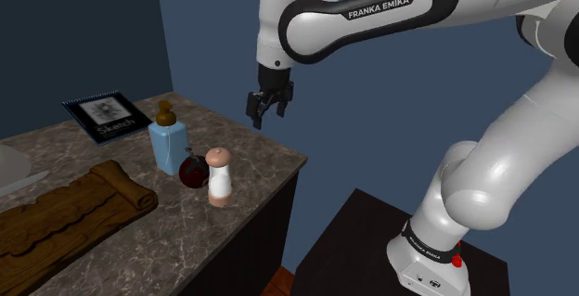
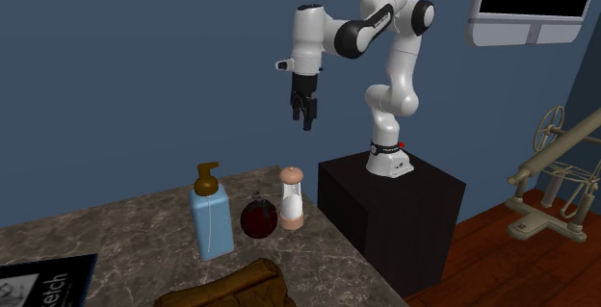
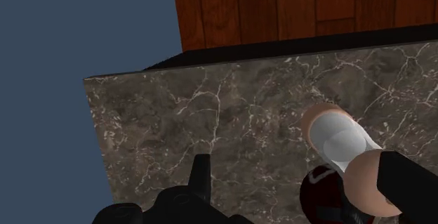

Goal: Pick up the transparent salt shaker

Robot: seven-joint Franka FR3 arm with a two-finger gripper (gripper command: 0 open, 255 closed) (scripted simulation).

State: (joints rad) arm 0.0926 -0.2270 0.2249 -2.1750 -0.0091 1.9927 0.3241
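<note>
Hand (image 1: 268, 112), fingers spread and empty, hanging above the marbled worktop (image 1: 252, 152) in apparently the approach step, with the clear salt shaker (image 1: 218, 175) upright at its 7 o'clock in the shoulder view, just beside a dark red ball (image 1: 193, 173); next move: descend, straddle the shaker, close.

Illumination is soft and moderately dim in all views. The glossy white robot arm (image 1: 506, 155) is brightest on upper surfaces, grey underneath: light falls from above. The dark veined marble worktop (image 1: 264, 155) renders evenly lit, with sharp edges.
</note>
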